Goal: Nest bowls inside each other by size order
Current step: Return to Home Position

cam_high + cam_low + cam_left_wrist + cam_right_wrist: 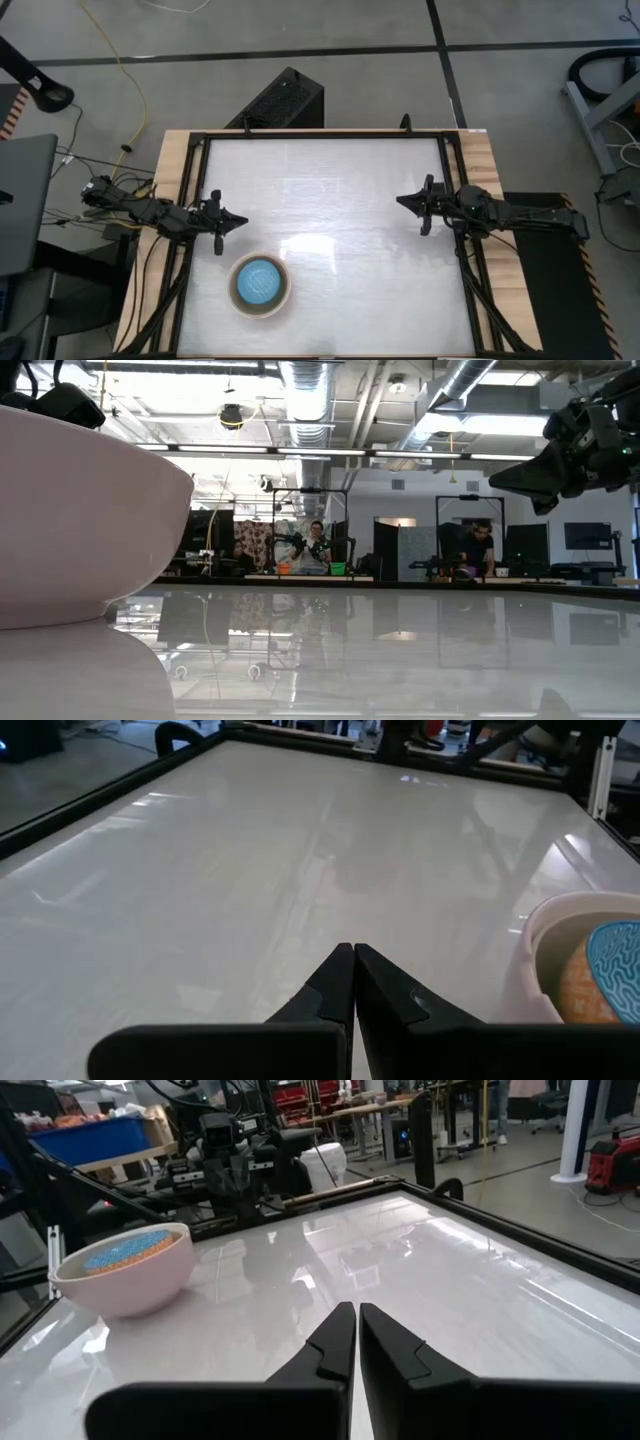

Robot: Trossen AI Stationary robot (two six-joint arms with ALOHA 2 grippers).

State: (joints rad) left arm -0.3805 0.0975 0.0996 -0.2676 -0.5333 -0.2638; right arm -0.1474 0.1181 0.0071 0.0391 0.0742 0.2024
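A stack of bowls (260,285) rests by its base on the white table (330,180) near the front left. The outer bowl is cream-white (125,1275); a beige-grey rim and a light blue bowl (260,282) sit inside it. The green bowl is hidden. The stack fills the low view's left (70,510) and shows in the left wrist view (585,960). My left gripper (243,221) is shut and empty, above the table just behind the stack. My right gripper (401,201) is shut and empty, at the table's right.
A black frame (325,133) runs around the table on a wooden base. A black box (280,100) stands on the floor behind the far edge. Cables lie at the left. People sit at benches far behind in the low view (318,545).
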